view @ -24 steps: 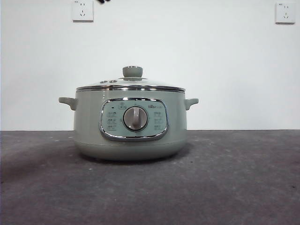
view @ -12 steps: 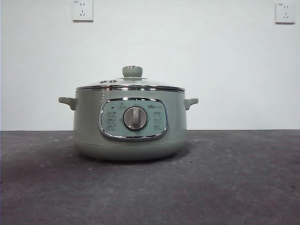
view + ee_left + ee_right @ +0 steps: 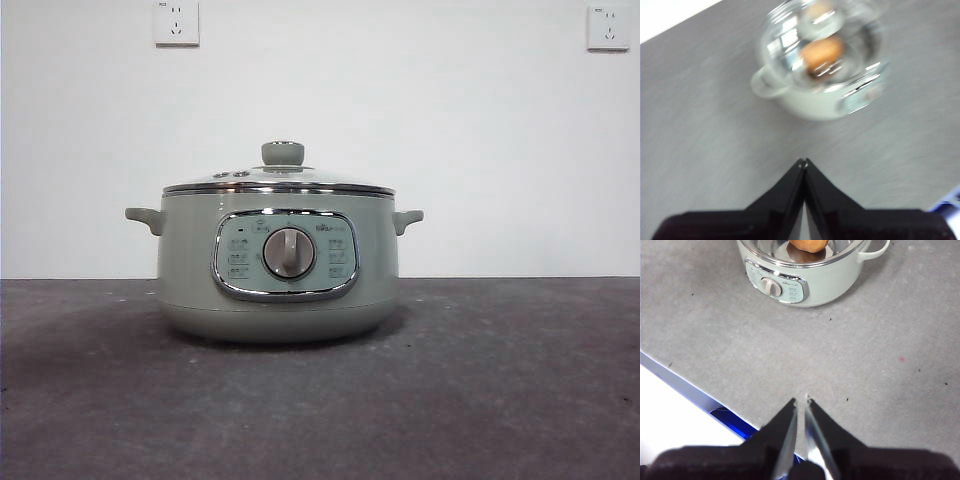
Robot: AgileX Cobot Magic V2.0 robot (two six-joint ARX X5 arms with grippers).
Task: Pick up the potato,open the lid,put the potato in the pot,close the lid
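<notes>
My left end effector [image 3: 803, 162] is pinched closed on nothing above the surface [image 3: 700, 140], and the right end effector [image 3: 801, 401] is nearly closed, also empty. Out at their twelve o'clock sits the pot [image 3: 278, 265], its lid [image 3: 279, 180] seated and the potato [image 3: 822, 52] inside (orange through the glass). I judge the closing step finished, so nothing remains but keeping both arms clear.
</notes>
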